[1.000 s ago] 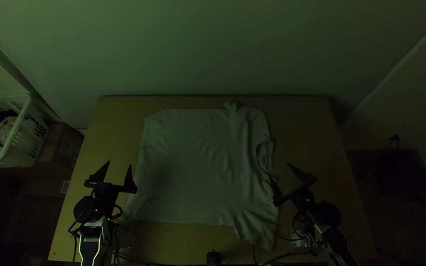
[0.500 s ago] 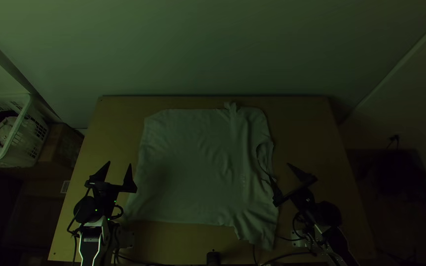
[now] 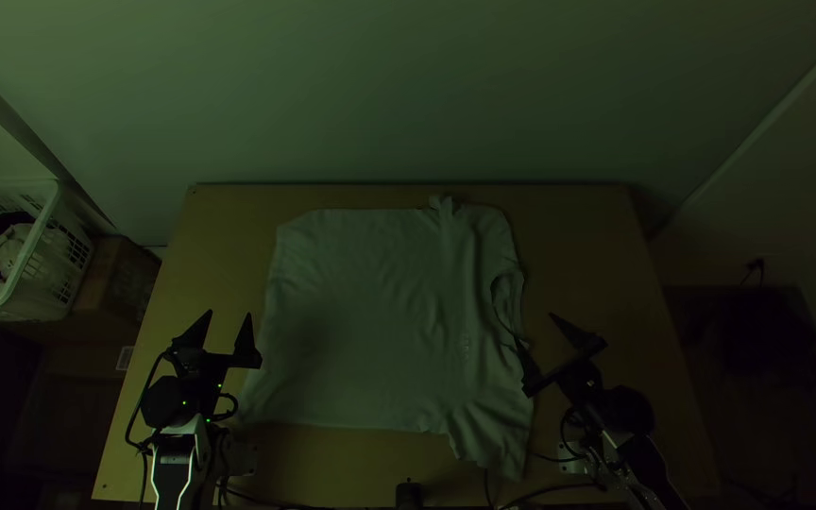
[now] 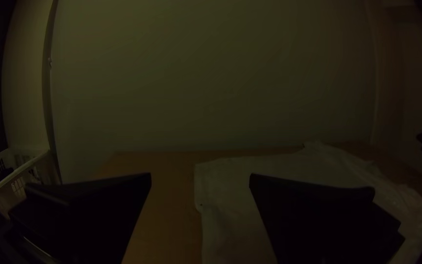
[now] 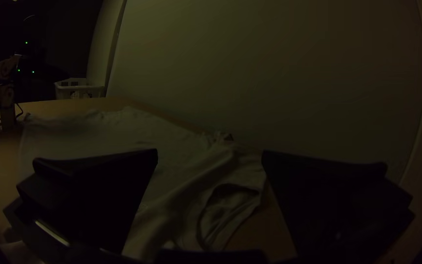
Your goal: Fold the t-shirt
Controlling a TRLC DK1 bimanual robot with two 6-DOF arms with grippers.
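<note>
Your t-shirt (image 3: 361,321) lies spread over the middle of the light wooden table (image 3: 583,236), with its broad, fairly smooth body toward the left and most of its creases toward the right. Near its right edge you can see a rounded opening (image 3: 503,291) with cloth rumpled around it, a small tuft stands out at the far edge, and a narrower part juts toward you at the near right. Your left gripper (image 3: 229,314) is over the table just beside the shirt's left edge, its two black fingers spread wide with nothing between them; in its wrist view, that same gap (image 4: 200,174) shows between the tips. Your right gripper (image 3: 535,327) is at the shirt's right edge, also wide open and holding nothing — its inner finger overlaps the edge of the cloth from above, but you cannot tell whether the two touch. Its wrist view shows the spread fingers (image 5: 210,150) with the creased cloth and the rounded opening beyond. Off the table's left side you have a white slatted basket (image 3: 38,231) with dark and pale cloth (image 3: 11,250) in it, and a brown box (image 3: 127,279) just beside it. A small black object (image 3: 409,493) sits at the table's near edge, between the arm bases.
</note>
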